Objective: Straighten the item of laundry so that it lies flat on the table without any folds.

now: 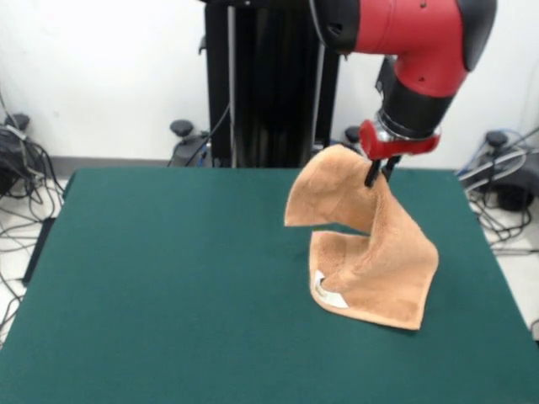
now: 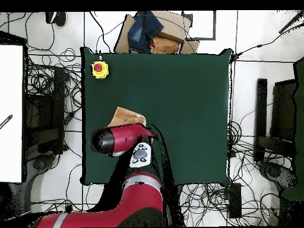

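Front view: jaws (image 1: 381,174) pinch the towel (image 1: 370,252) upright near the tabletop's (image 1: 168,278) 3 o'clock edge; open felt spreads toward 9 o'clock.

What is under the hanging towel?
The towel's bottom edge rests on the green table, showing a white label. The fingers pinch its top. Anything beneath its folds is hidden.

Overhead, the arm (image 2: 122,142) hides most of the towel (image 2: 122,116).
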Available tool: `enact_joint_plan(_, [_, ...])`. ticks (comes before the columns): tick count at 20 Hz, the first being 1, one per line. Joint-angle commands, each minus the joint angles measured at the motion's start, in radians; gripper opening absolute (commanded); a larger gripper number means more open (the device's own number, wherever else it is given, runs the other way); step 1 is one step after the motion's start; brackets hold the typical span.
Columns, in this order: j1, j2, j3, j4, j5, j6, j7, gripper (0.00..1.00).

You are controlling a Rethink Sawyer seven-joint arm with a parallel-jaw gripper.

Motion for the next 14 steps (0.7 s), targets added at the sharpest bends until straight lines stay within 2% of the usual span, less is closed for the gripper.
enact_joint_plan(1, [0.03,-0.04,-0.052,0.105,0.036,-0.307,0.35,0.0])
enact_joint_plan(14, [0.01,-0.088,-0.058,0.102,0.107,-0.264,0.279,0.0])
